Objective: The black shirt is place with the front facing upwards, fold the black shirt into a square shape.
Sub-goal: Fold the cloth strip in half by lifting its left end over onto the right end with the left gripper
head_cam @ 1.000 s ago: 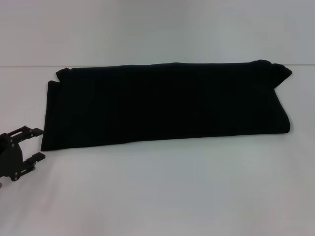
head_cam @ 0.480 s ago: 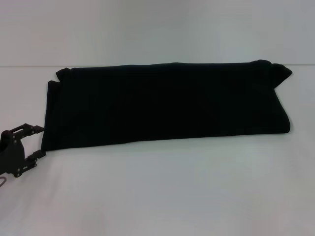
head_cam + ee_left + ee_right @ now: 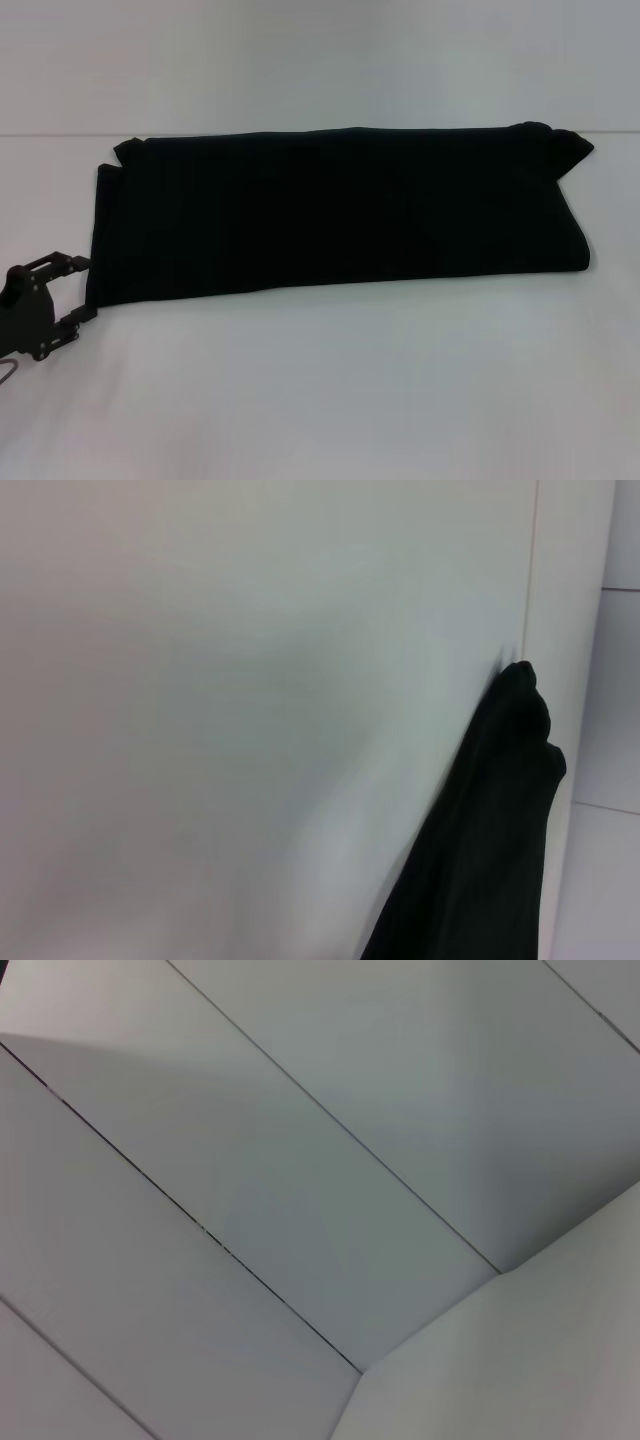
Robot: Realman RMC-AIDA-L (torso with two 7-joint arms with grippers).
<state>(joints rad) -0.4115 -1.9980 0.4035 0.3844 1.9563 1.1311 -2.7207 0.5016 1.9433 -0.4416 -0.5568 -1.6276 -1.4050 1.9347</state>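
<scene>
The black shirt (image 3: 335, 210) is a matte, soft cloth folded into a long flat band, plain on its upper face, with no lettering showing; its edges run nearly straight, but the end far from the left gripper (image 3: 79, 290) is lumpier, a small flap of cloth sticking out at its far corner; its long axis lies crosswise before the robot, running from just beside the left gripper out toward the robot's right, the near edge sloping slightly; it rests flat on the white table (image 3: 330, 390), a smooth pale surface with a faint seam behind the shirt; the left gripper, black angular metal, sits low at the shirt's near left corner, its two fingers spread wide apart with the corner edge right at their tips, and whether they touch the cloth I cannot tell; compared with a second ago the gripper has slid a little closer to that corner and lower, while the shirt has not shifted; the left wrist view shows the shirt (image 3: 480, 840) as a dark rumpled ridge on the table (image 3: 250, 730); the right gripper is out of sight
</scene>
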